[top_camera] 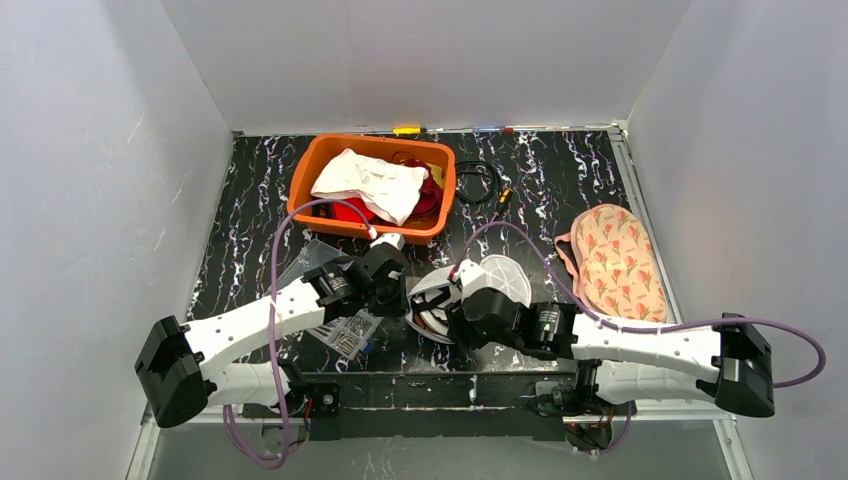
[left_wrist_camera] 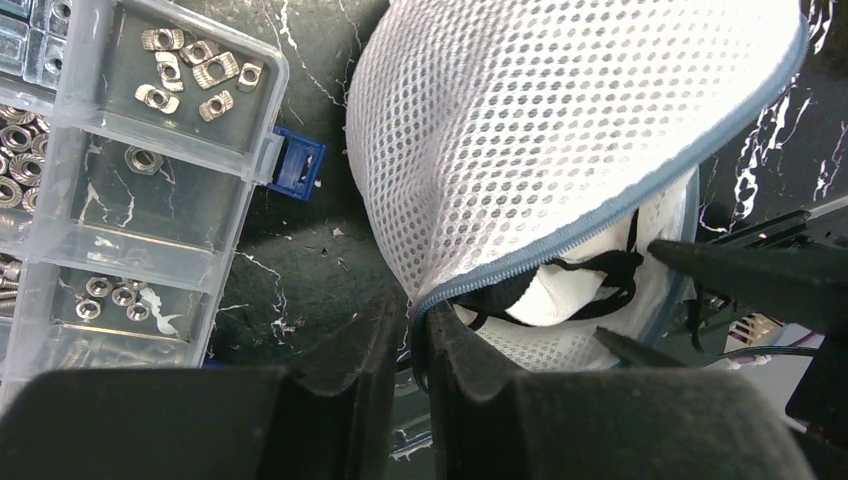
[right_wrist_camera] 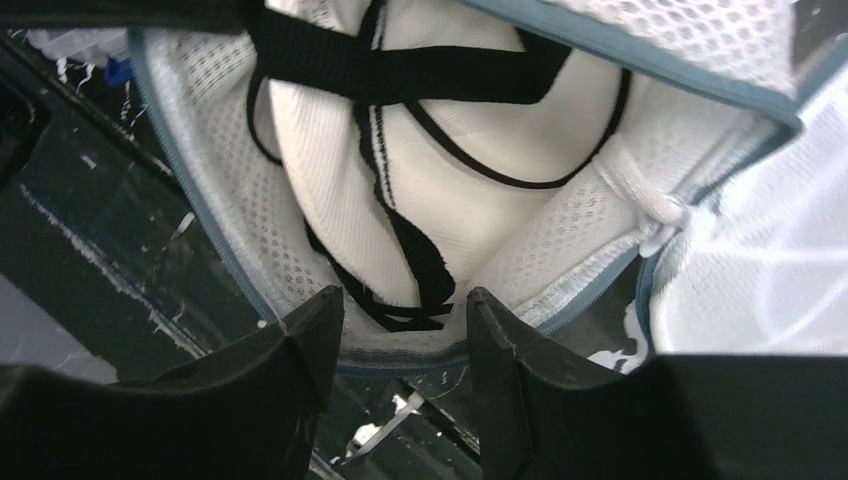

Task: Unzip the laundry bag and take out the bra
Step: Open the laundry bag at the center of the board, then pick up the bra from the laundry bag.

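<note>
The white mesh laundry bag [top_camera: 503,279] [left_wrist_camera: 520,120] lies between my two grippers, its blue zipper undone and its mouth gaping. Inside it sits the bra [left_wrist_camera: 565,292] [right_wrist_camera: 450,200], white with black straps. My left gripper [top_camera: 396,296] [left_wrist_camera: 418,315] is nearly closed, with the bag's blue zipper edge pinched between its fingers at the left end of the mouth. My right gripper [top_camera: 452,312] [right_wrist_camera: 405,300] stands open at the mouth. Its fingertips [right_wrist_camera: 320,310] straddle the bag's lower rim, just short of the bra's straps, and hold nothing.
A clear parts organizer [top_camera: 345,335] [left_wrist_camera: 130,180] with nuts lies just left of the bag. An orange bin [top_camera: 306,175] of clothes stands at the back. A floral pink bag [top_camera: 615,260] lies at the right, and a black cable [top_camera: 478,182] lies beside the bin.
</note>
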Robot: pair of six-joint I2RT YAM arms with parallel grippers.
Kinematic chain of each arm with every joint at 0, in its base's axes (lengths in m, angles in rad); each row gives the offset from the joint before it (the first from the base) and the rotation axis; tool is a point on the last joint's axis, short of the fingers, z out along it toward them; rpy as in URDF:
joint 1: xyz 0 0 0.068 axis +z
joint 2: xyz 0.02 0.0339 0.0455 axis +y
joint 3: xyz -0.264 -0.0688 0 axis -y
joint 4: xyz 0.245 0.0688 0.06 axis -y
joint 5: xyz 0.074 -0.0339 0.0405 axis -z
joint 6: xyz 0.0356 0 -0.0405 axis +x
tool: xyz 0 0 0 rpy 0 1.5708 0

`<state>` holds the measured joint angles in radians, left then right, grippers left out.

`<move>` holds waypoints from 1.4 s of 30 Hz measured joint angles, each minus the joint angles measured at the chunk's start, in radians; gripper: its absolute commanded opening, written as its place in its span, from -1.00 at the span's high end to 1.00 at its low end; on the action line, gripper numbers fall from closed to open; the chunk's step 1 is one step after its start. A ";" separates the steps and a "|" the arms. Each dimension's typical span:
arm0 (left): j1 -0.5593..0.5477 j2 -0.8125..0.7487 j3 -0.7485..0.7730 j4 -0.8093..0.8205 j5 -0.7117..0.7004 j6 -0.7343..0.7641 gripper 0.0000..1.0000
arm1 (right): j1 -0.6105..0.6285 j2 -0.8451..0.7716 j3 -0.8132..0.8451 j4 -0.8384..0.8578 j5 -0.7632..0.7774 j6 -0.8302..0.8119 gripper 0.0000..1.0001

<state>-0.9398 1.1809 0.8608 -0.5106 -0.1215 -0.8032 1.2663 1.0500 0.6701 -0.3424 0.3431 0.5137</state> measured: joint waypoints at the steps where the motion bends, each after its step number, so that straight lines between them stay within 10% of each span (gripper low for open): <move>1: 0.000 0.000 -0.002 0.000 0.000 0.000 0.67 | 0.018 -0.001 -0.003 0.001 0.004 0.008 -0.14; 19: 0.000 -0.027 -0.055 0.047 0.031 0.026 0.68 | 0.098 -0.111 0.022 0.040 0.153 0.092 -0.31; 35: 0.000 -0.095 -0.127 0.099 0.055 0.040 0.70 | 0.098 0.263 0.174 0.133 0.188 -0.042 -0.21; 42: 0.000 -0.124 -0.146 0.094 0.054 0.038 0.73 | 0.098 0.330 0.203 0.147 0.192 -0.058 0.27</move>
<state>-0.9398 1.0573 0.7143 -0.4168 -0.0673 -0.7654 1.3643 1.3800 0.8726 -0.1955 0.5354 0.4557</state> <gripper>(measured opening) 0.148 0.494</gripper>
